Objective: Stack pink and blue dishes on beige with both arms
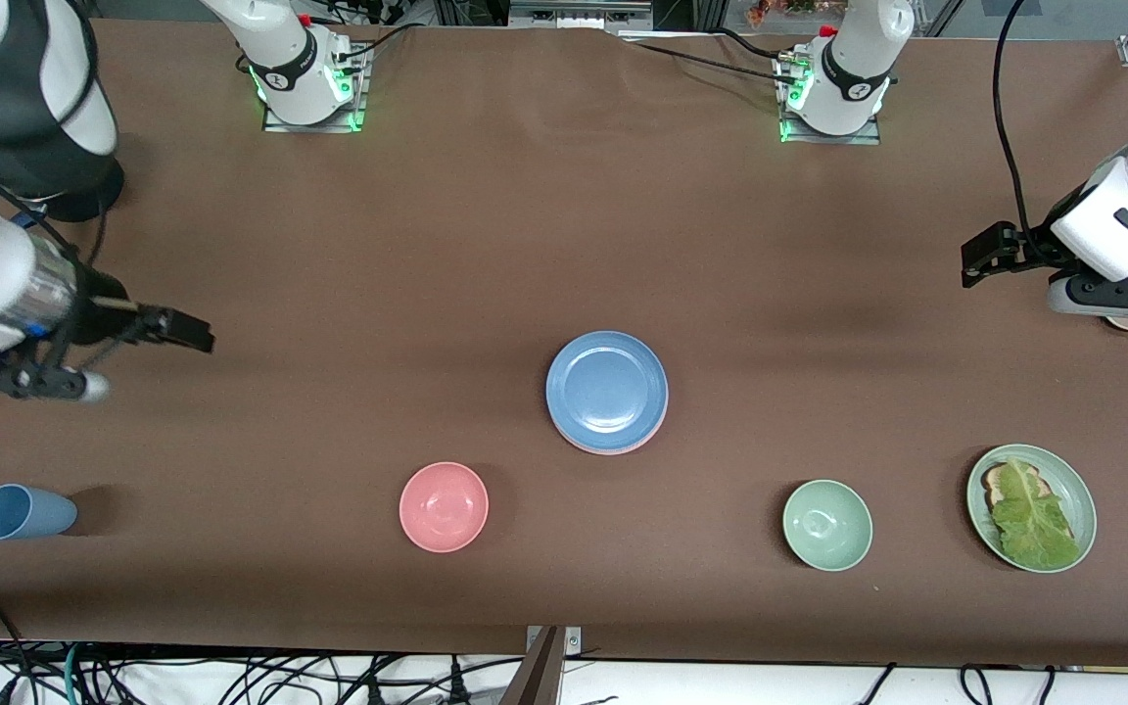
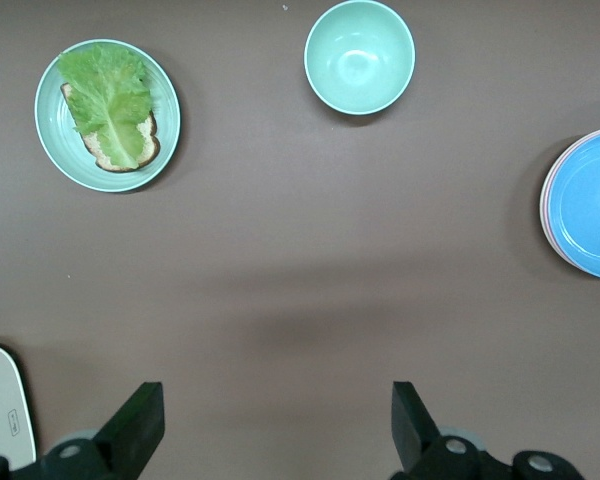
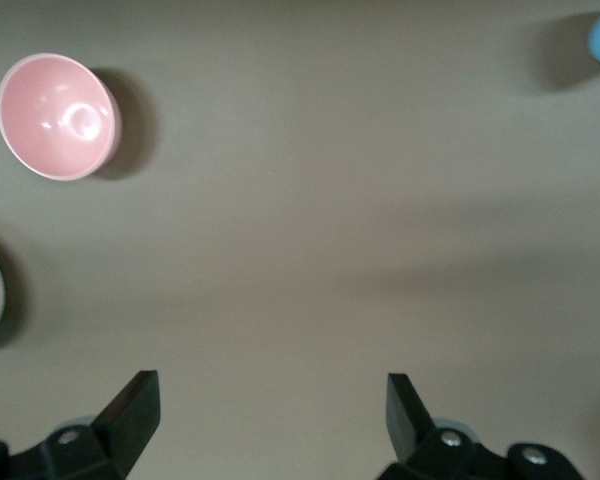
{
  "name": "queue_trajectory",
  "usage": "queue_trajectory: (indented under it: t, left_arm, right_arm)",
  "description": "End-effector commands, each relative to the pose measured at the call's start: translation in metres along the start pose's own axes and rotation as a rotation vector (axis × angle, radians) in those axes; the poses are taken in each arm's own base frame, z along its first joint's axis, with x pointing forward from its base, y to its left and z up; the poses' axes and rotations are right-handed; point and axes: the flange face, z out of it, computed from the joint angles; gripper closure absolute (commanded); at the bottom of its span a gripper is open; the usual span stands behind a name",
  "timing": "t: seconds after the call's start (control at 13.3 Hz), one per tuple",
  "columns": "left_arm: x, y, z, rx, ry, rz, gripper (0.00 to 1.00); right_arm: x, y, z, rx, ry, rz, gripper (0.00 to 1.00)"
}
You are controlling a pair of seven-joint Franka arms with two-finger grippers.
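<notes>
Stacked flat mid-bench: blue plate [image 1: 607, 389] topmost, round, matte, low-rimmed, empty. Directly beneath, pink plate [image 1: 613, 448], only a thin crescent of rim peeping out from 4 to 7 o'clock. Beige plate hidden, not discernible.

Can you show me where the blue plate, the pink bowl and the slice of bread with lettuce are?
blue plate [image 1: 607, 389], front view, on its flat centre.
pink bowl [image 1: 444, 505], front view, on its inner bottom.
bread with lettuce [image 2: 108, 95], left wrist view, on the lettuce leaf covering the bread.
</notes>
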Motion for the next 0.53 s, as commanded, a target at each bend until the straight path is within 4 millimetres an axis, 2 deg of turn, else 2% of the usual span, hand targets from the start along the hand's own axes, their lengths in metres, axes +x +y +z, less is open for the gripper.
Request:
queue_trajectory:
  t: [0.0, 0.38, 0.45]
  left_arm:
    - [0.005, -0.002, -0.006, -0.009, 0.016, 0.010, 0.00]
    - [0.010, -0.003, -0.003, -0.009, 0.027, 0.009, 0.00]
    - [0.013, -0.001, 0.004, -0.012, 0.017, 0.010, 0.00]
  right_arm:
    - [-0.036, 0.016, -0.014, -0.013, -0.014, -0.016, 0.00]
    - [-0.031, 0.013, -0.023, -0.015, 0.004, -0.036, 0.00]
    - [-0.034, 0.009, -0.024, -0.018, -0.008, -0.043, 0.00]
